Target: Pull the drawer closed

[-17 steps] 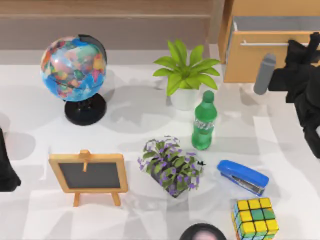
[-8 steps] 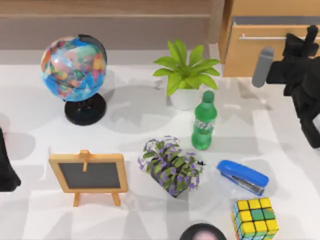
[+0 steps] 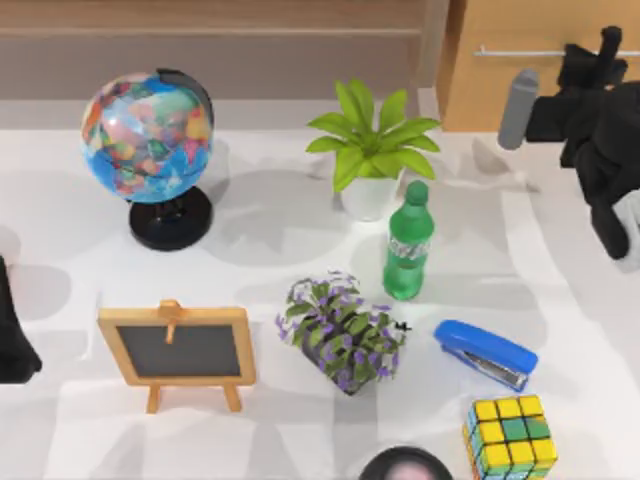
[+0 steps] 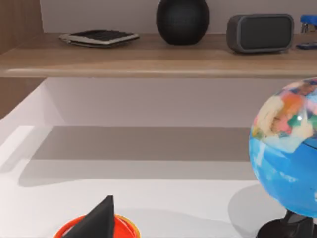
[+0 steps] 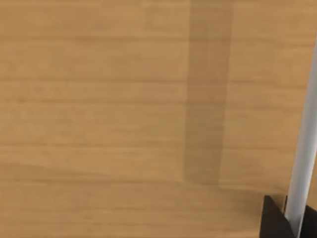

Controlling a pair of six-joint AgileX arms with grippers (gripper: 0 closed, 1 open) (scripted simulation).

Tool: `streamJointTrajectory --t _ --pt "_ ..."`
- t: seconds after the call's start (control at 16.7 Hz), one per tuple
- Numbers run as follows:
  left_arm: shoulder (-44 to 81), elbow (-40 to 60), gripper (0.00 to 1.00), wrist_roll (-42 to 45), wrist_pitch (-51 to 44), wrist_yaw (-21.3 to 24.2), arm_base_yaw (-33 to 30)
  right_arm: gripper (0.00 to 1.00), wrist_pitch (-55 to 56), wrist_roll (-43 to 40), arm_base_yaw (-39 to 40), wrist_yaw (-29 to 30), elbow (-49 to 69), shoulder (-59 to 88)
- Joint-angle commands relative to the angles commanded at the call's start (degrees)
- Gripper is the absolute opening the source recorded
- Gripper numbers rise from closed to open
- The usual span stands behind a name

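Two arms sit at your worktop (image 3: 80, 260). Your left hand (image 4: 96, 220) is parked at the left edge beside the globe (image 3: 148, 125), idle; you cannot tell how far its fingers are open. Moving right, past the potted plant (image 3: 370, 150) and green bottle (image 3: 408, 245), you reach the drawer (image 3: 520, 90) at the far right corner. Its tan front faces the worktop and looks flush with the cabinet, so it seems almost shut. Its silver handle (image 3: 520, 51) runs left to right across the front. Your right hand (image 3: 600, 58) is at the handle's right end, fingers on either side of the bar, apparently gripping it to steer the drawer inward.
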Motion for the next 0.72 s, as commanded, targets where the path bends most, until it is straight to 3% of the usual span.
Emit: streamJointTrajectory --t 0.18,0.72 --pt "0.0 0.0 1.0 0.0 0.0 0.0 0.0 0.0 0.0 0.0 0.0 0.0 0.0 0.0" --pt "0.0 0.0 1.0 0.0 0.0 0.0 0.0 0.68 0.0 0.0 0.0 0.0 0.0 0.0"
